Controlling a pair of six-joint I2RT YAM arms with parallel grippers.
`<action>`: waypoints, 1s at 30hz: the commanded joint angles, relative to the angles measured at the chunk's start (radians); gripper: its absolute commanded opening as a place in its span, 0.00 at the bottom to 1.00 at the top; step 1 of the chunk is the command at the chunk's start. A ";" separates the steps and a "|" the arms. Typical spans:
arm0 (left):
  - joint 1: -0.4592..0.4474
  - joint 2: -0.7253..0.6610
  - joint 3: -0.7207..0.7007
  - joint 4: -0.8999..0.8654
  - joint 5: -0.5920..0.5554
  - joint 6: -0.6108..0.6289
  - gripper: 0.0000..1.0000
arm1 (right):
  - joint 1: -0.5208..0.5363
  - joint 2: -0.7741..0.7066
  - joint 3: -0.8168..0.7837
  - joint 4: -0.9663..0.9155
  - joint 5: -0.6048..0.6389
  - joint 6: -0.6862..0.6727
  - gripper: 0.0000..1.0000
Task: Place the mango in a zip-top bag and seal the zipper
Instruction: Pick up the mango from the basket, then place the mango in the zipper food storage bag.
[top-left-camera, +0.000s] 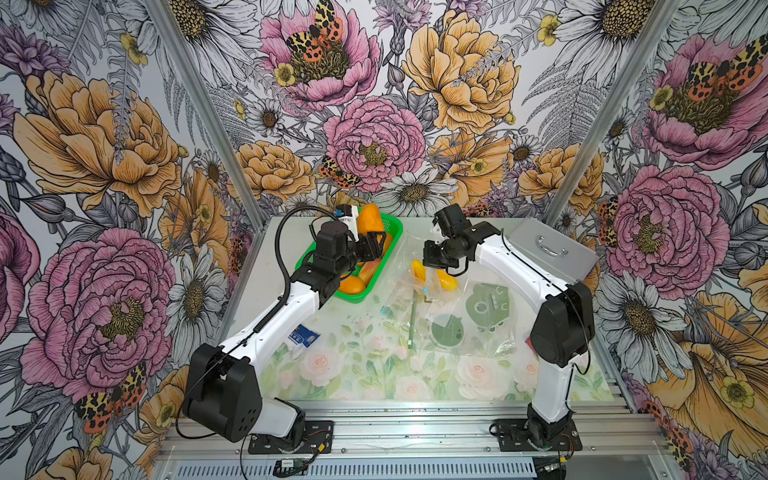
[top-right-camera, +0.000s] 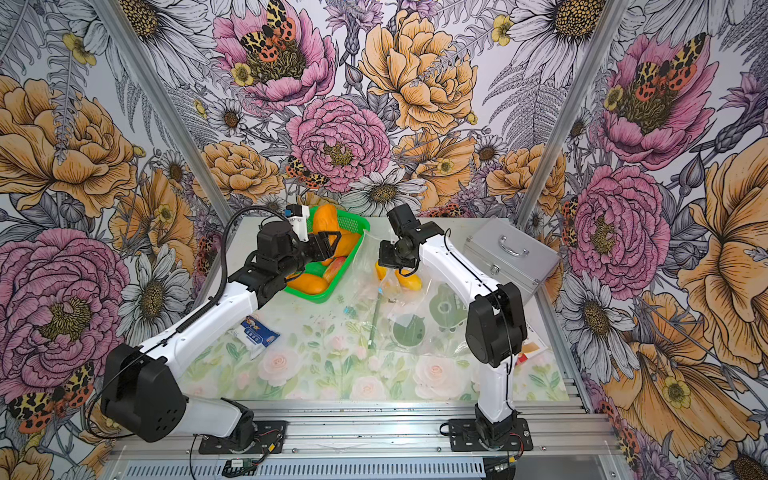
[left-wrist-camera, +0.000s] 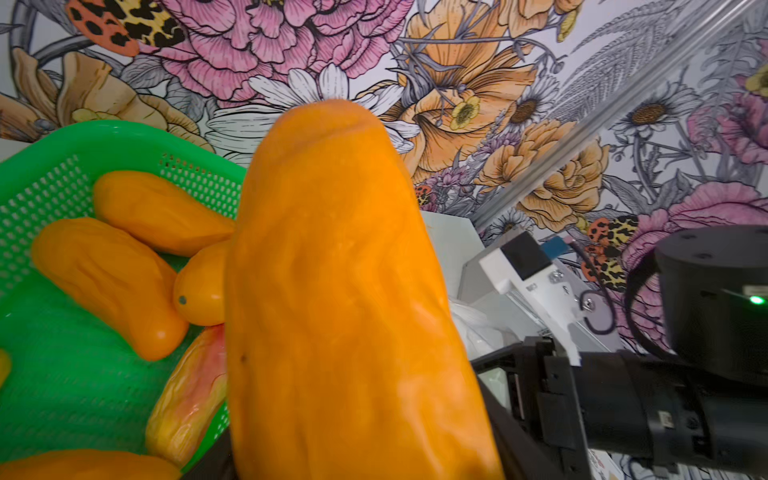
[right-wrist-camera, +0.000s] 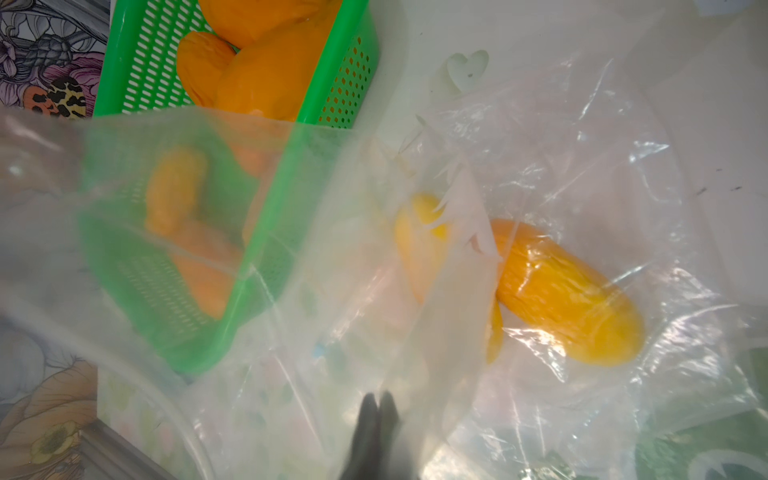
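Your left gripper (top-left-camera: 372, 244) is roughly half open and clamped around the big mango (left-wrist-camera: 345, 291). The mango stands up out of its jaws, with the green basket (top-left-camera: 353, 297) below it. Your right gripper (right-wrist-camera: 376, 409) is pinched fully shut on the zip-top bag (right-wrist-camera: 582, 166). Two yellow mangoes (right-wrist-camera: 569, 299) lie inside the bag, just beneath the gripper.

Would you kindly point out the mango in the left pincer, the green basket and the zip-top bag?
mango (left-wrist-camera: 345, 291): left wrist view, middle of its skin.
green basket (top-left-camera: 354, 297): a top view, near rim.
zip-top bag (right-wrist-camera: 582, 145): right wrist view, crinkled clear film.
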 joint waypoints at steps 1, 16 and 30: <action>-0.051 -0.024 0.000 0.094 0.181 0.031 0.40 | -0.004 -0.058 0.031 0.023 -0.006 0.003 0.00; -0.073 0.062 0.003 -0.124 0.390 -0.069 0.40 | -0.001 -0.120 -0.023 0.048 0.019 -0.035 0.00; -0.068 0.152 0.051 -0.192 0.370 -0.156 0.45 | 0.042 -0.147 -0.055 0.066 0.071 -0.077 0.00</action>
